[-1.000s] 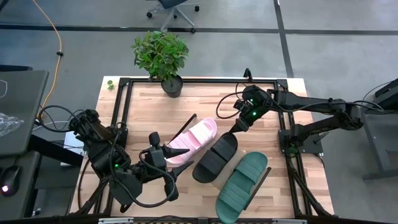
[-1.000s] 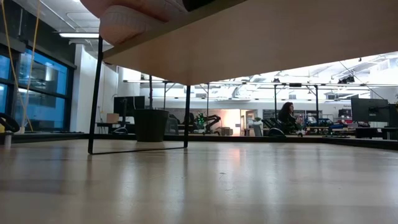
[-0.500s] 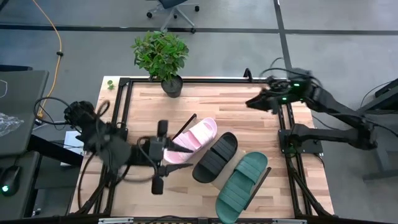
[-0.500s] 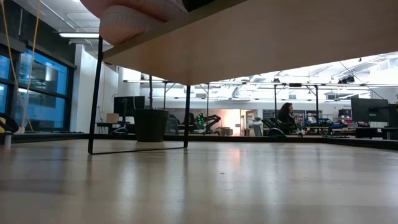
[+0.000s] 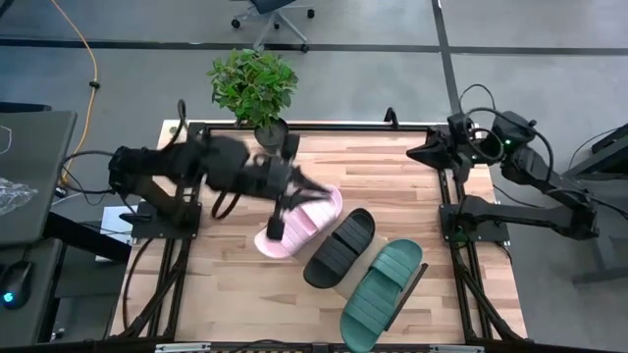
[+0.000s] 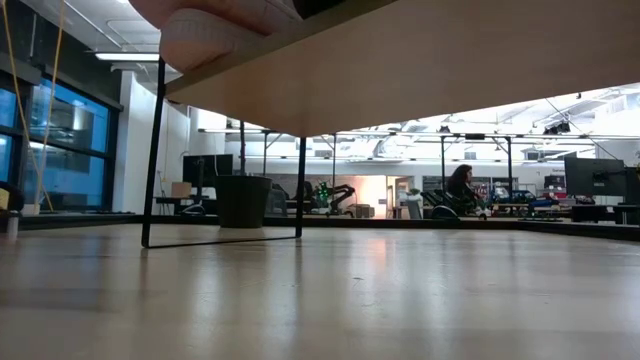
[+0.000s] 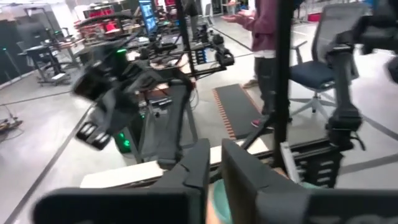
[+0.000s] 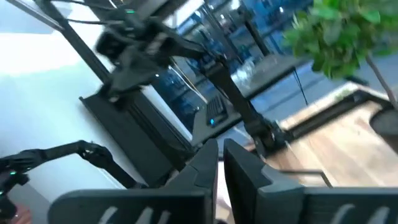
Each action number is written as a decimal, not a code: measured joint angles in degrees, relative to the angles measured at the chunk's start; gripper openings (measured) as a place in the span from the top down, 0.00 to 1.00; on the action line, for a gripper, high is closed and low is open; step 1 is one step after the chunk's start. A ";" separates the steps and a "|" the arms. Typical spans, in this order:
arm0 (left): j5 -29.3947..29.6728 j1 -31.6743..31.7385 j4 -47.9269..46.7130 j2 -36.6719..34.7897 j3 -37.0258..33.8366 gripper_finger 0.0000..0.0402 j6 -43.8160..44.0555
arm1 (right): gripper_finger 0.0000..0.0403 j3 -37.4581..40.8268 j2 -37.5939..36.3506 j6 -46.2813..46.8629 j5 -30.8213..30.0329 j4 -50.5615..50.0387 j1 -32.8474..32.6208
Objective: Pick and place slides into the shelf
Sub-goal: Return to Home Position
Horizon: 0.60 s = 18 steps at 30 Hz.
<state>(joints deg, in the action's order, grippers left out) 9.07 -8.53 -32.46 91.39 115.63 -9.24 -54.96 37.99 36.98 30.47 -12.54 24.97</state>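
Observation:
Three slides lie side by side in a slanting row on the shelf: pink (image 5: 312,218), black (image 5: 340,247) and teal (image 5: 383,284). Of the shelf, the high view shows a thin black end frame (image 5: 291,199). The low view shows the plank's underside (image 6: 420,70) with the pink slide (image 6: 225,25) on it. My left gripper (image 5: 282,220) hangs blurred over the pink slide's far end; in its wrist view it (image 7: 215,167) is shut on nothing, in the air. My right gripper (image 5: 417,153) is drawn back to the far right corner, also shut (image 8: 221,155).
A potted plant (image 5: 257,93) stands at the table's far edge, its pot (image 6: 243,200) showing behind the shelf's leg (image 6: 155,150). Black frame rails (image 5: 453,211) run along the table's sides. A person (image 7: 267,31) and a chair (image 7: 323,68) stand beyond the table.
My left gripper has swung from the near left of the table toward the far edge and the right, up over the pink slide, and its widely spread fingers have shut. My right gripper has drawn away from the black slide to the far right corner. The slides have stayed put.

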 joint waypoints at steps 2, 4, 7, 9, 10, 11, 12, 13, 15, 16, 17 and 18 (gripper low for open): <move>-2.33 3.29 0.11 0.00 0.00 0.97 -0.05 | 0.97 0.00 -0.19 -0.45 0.01 1.67 0.03; -4.32 6.49 0.10 0.00 0.00 0.99 -0.25 | 0.99 0.00 -0.11 -1.69 0.01 2.92 0.13; -7.55 10.65 0.10 0.00 0.00 0.97 -2.19 | 0.99 0.00 0.40 -4.14 -0.03 3.75 0.13; -9.32 13.06 0.10 0.00 0.00 0.98 -2.90 | 0.99 0.01 0.77 -5.78 -0.12 4.46 0.12; -10.18 14.18 0.08 0.00 0.00 0.99 -3.01 | 1.00 0.02 1.00 -6.23 -0.26 5.18 0.13; -11.14 15.38 0.07 0.00 0.00 0.99 -3.19 | 1.00 0.02 1.18 -6.96 -0.31 6.48 0.13; -12.23 16.48 0.04 0.00 0.00 0.99 -3.59 | 1.00 0.02 1.39 -7.42 -0.35 7.86 0.13; -13.14 17.44 -0.08 0.00 0.00 0.99 -3.99 | 1.00 0.02 1.67 -7.92 -0.47 9.30 0.13; -14.38 18.91 -0.55 0.00 0.00 0.99 -4.94 | 1.00 0.02 2.20 -8.87 -0.97 12.11 0.13; -14.38 19.37 -0.86 0.00 0.00 0.99 -5.57 | 1.00 0.02 2.40 -8.99 -1.57 13.25 0.13; -14.19 19.62 -1.32 0.00 0.00 1.00 -6.50 | 1.00 0.02 2.53 -8.99 -2.09 14.04 0.13; -13.79 19.63 -1.84 0.00 0.00 1.00 -7.68 | 1.00 0.02 2.57 -9.00 -2.90 14.13 0.13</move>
<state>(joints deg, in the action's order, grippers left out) -4.71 11.10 -34.30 91.39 115.63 -16.92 -54.94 40.56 27.98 27.57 1.58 25.10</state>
